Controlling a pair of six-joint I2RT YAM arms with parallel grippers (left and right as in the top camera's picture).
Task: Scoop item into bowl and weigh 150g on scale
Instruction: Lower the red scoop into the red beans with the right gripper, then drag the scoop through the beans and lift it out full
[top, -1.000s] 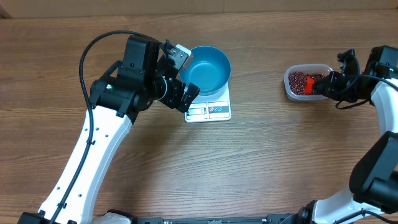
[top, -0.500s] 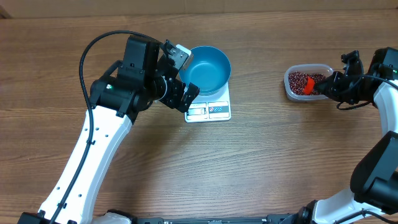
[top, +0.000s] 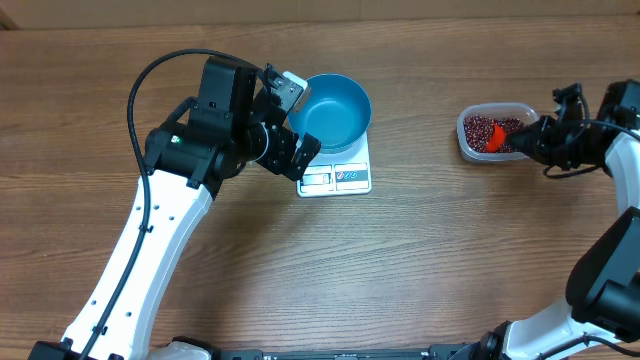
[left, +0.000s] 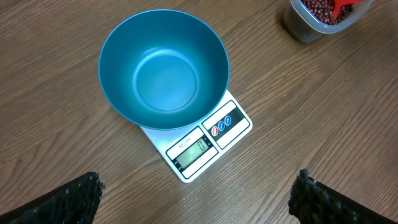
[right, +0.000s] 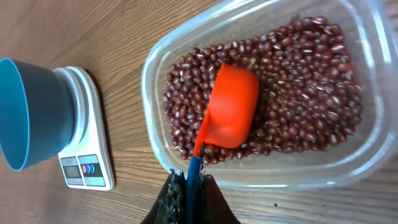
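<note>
Beside the bowl (top: 336, 108) on the scale (top: 345, 177), the left gripper (top: 297, 122) gapes wide, while the right gripper (right: 188, 193) clamps the handle of the red scoop (right: 231, 112) lying on the beans (right: 298, 93).

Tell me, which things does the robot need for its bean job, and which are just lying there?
Needed: beans; red scoop, held by the shut right hand; clear tub; blue bowl; white scale.
Just there: wooden table; open left hand, holding nothing.
</note>
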